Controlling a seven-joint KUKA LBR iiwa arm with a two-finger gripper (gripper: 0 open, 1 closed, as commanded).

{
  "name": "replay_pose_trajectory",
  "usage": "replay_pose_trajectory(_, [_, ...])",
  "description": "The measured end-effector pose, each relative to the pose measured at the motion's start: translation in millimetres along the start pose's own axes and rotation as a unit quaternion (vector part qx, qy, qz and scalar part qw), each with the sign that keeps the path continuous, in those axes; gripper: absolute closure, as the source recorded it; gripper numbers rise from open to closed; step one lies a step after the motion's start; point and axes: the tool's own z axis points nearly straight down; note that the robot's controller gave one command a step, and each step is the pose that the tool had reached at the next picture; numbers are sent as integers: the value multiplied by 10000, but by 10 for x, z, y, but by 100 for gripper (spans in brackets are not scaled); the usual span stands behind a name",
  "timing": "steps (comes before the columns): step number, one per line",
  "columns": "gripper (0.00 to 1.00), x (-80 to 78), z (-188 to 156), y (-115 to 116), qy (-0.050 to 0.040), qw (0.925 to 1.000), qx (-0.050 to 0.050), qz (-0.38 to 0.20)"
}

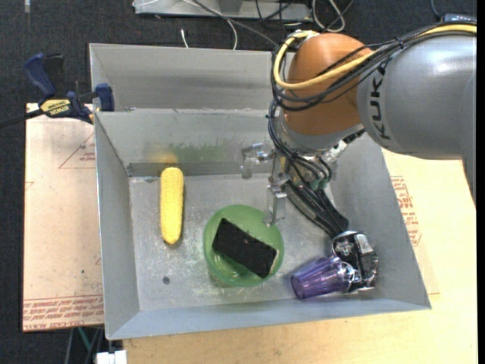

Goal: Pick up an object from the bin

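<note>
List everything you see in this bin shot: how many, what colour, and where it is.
corn cob: one, yellow, left side of the bin floor
bowl: one, green, front centre
block: one, black, tilted inside the bowl
cup: one, see-through purple, on its side, front right
small object: one, black and silver, beside the cup; kind unclear
bin: one, grey metal
arm: one, grey with orange cover, from the right
tool: one, metal, at the bowl's back right rim

In my bin (114, 226) the corn cob (173, 203) lies left, the bowl (208, 245) near-middle with a sponge (242, 249) in it, a tipped cup (318, 277) to its right beside a crumpled packet (358, 260); my pincer (272, 205) hangs over the bowl's far rim
</note>
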Motion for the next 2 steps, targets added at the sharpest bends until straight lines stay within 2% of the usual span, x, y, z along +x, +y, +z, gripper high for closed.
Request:
replay_pose_trajectory(1, [0,56,622,175,-5,10000,-1,-56])
replay_pose_trajectory(2, [0,92,882,362,-24,10000,-2,48])
